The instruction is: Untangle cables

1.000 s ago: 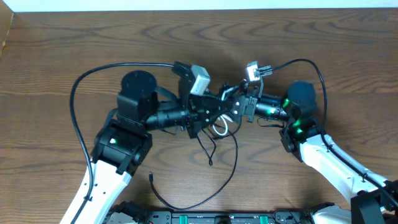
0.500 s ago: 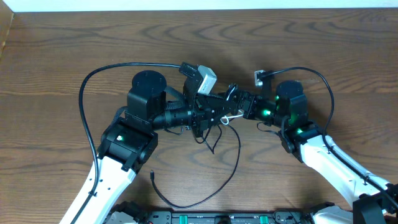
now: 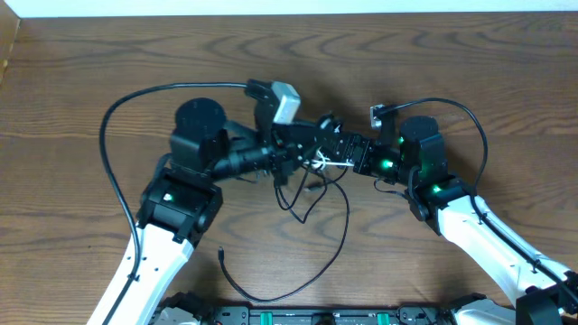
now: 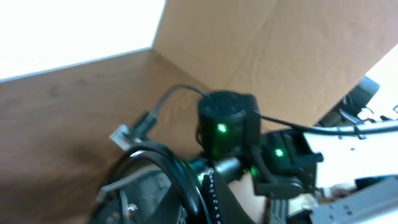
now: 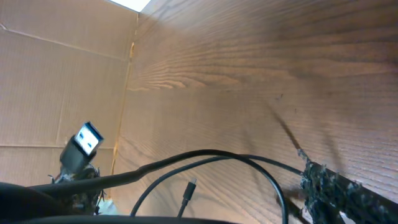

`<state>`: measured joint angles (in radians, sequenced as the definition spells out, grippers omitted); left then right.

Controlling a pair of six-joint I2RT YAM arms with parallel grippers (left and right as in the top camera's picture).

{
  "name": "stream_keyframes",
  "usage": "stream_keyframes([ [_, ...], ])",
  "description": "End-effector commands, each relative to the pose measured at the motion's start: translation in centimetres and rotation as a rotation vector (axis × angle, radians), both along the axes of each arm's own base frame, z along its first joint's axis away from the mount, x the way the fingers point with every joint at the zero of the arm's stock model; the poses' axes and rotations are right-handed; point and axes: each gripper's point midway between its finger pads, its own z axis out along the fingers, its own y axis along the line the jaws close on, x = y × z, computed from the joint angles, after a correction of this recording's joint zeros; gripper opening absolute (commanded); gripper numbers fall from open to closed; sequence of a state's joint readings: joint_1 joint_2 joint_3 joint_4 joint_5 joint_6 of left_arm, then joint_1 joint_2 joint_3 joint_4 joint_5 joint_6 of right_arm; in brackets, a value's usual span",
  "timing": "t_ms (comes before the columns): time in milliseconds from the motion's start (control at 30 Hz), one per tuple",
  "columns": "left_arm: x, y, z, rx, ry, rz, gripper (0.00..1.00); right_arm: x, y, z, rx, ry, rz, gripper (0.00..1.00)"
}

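Observation:
The cables (image 3: pixel 312 191) hang as thin black loops from a bunch held up between my two grippers, with a short white cord (image 3: pixel 318 163) in it. One long black cord (image 3: pixel 344 230) trails down over the table to a small plug (image 3: pixel 221 256). My left gripper (image 3: pixel 302 160) is shut on the bunch; in the left wrist view black cords (image 4: pixel 180 183) cross right in front of its jaws (image 4: pixel 193 202). My right gripper (image 3: pixel 332 149) faces it, open wide. In the right wrist view black cords (image 5: pixel 205 157) arc between its fingers (image 5: pixel 333 190) without touching them.
A thick black arm cable (image 3: pixel 110 171) loops wide on the left, and another (image 3: pixel 470 122) curves behind the right arm. A grey connector (image 3: pixel 375 114) sticks up by the right wrist. Cardboard walls (image 5: pixel 56 87) border the wooden table (image 3: pixel 452 54).
My left gripper has drawn back slightly to the left with the bunch. The right gripper, open throughout, has come down around the cords. The hanging loops have swung.

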<state>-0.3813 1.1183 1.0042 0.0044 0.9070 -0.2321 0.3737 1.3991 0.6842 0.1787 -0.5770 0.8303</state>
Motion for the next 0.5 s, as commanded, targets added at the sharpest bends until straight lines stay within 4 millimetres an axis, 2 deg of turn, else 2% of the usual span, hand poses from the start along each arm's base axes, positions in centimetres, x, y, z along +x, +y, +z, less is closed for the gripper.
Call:
stream_keyframes([
  [0, -2.6, 2.0, 7.3, -0.093, -0.257, -0.019, 0.08, 0.5, -2.2, -3.9, -0.110, 0.080, -0.115, 0.99],
  [200, -2.6, 4.7, 9.9, -0.113, -0.374, 0.068, 0.08, 0.1, -2.4, -4.4, -0.121, 0.105, -0.114, 0.99],
  [300, -2.7, 6.2, 10.8, -0.112, -0.411, 0.120, 0.08, 0.1, -2.4, -4.4, -0.122, 0.106, -0.113, 0.99],
  [467, -2.8, 7.4, 11.5, -0.108, -0.442, 0.165, 0.08, 0.1, -2.4, -4.4, -0.121, 0.106, -0.114, 0.99],
])
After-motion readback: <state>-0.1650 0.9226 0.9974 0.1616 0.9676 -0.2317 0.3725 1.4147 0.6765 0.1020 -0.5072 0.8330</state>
